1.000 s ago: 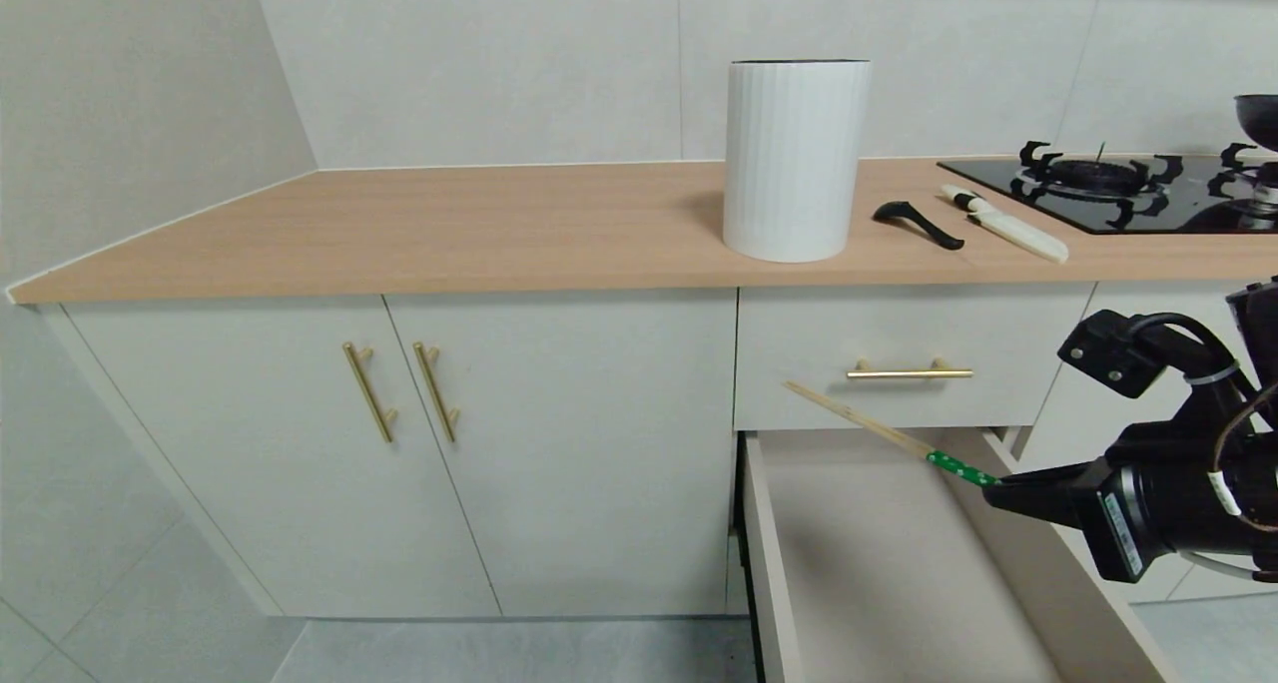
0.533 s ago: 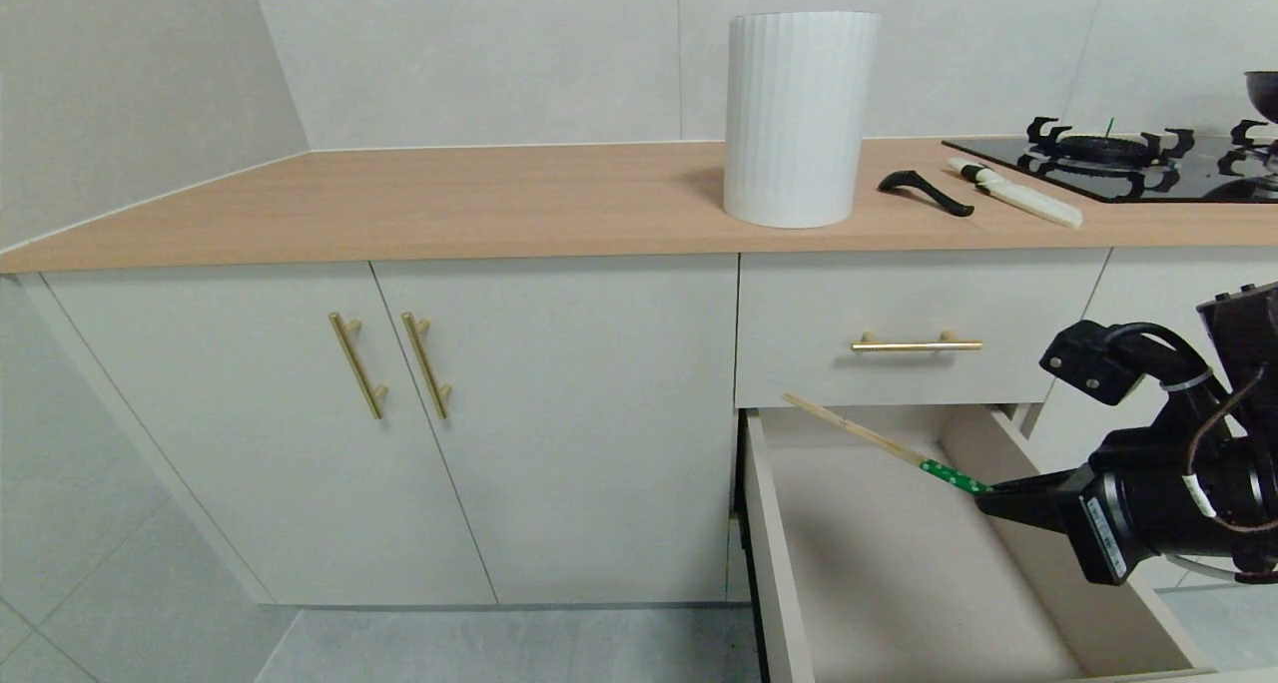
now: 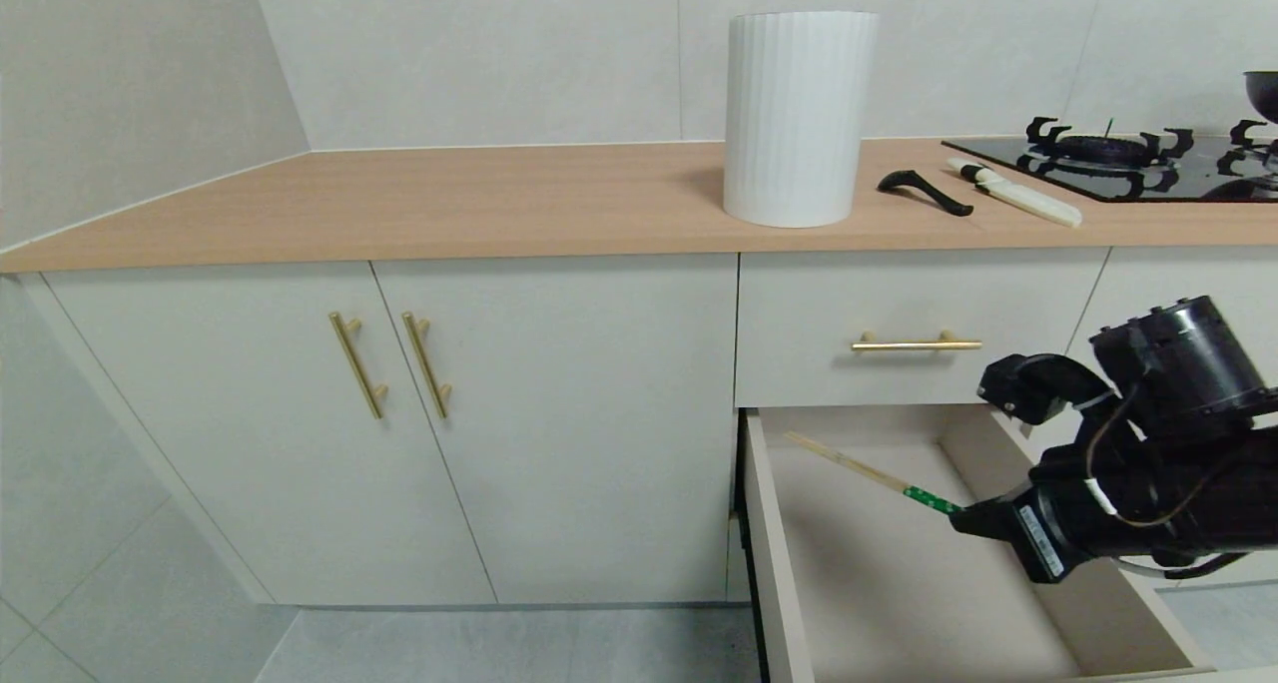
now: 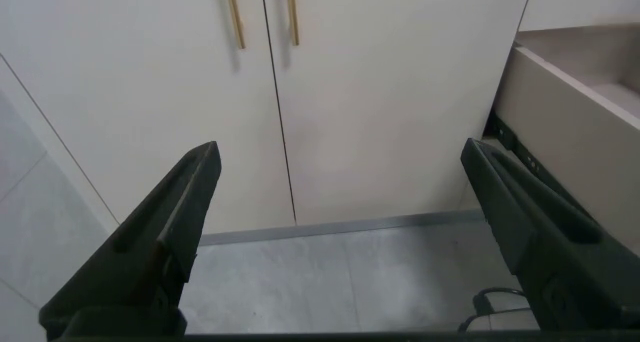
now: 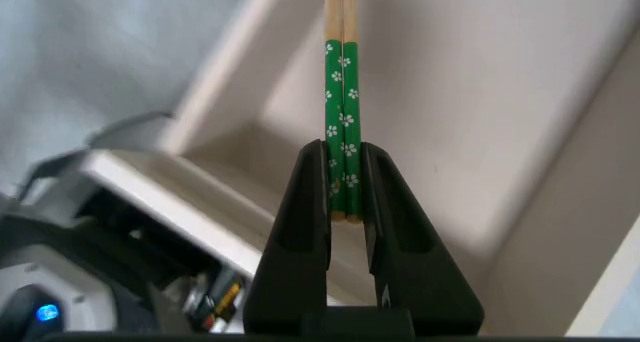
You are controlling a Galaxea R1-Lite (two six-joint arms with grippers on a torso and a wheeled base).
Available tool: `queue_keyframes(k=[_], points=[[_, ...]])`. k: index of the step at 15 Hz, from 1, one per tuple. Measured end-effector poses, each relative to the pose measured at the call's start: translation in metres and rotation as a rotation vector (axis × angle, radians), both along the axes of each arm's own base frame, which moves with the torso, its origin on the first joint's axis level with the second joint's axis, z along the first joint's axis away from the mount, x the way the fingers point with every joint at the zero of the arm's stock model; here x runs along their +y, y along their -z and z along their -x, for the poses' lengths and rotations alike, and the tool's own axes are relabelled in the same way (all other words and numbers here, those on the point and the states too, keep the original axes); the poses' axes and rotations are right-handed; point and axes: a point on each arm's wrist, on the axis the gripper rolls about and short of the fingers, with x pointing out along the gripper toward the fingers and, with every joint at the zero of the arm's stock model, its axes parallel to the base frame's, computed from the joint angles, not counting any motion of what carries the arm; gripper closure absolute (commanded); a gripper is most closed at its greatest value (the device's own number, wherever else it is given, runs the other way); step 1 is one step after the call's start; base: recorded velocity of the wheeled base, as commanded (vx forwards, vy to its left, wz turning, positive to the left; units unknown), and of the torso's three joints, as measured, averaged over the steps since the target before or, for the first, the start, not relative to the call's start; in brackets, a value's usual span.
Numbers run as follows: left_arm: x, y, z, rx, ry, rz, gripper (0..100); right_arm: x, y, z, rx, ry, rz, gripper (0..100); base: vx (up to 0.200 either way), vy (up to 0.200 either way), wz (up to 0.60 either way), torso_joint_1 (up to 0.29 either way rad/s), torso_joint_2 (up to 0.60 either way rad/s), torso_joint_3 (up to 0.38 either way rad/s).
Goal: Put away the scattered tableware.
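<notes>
Green-ended chopsticks (image 3: pixel 867 471) pinched in right gripper (image 3: pixel 958 515), above open drawer (image 3: pixel 767 543) at lower right, left gripper (image 4: pixel 337 154) spread wide.

R end effector (image 3: pixel 957 511) w/ chopsticks (image 3: pixel 869 473) has dropped lower into the open drawer (image 3: pixel 767 543).

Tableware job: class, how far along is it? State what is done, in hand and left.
Done: the drawer stands open. In hand: the right gripper, shut on the chopsticks, holds them over the drawer. Left: releasing them, then the knife and black utensil lying on the counter.
</notes>
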Motion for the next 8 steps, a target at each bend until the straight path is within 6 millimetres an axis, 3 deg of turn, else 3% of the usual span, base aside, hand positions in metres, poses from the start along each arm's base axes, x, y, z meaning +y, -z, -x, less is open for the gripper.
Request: queue_keyframes(k=[8], points=[[0.000,0.000,0.000,0.000,0.000,0.000,0,0.029,0.061,-0.081,0.214,0.298,-0.069,100,0.000,0.000,0.00,0.000,0.00,0.000]])
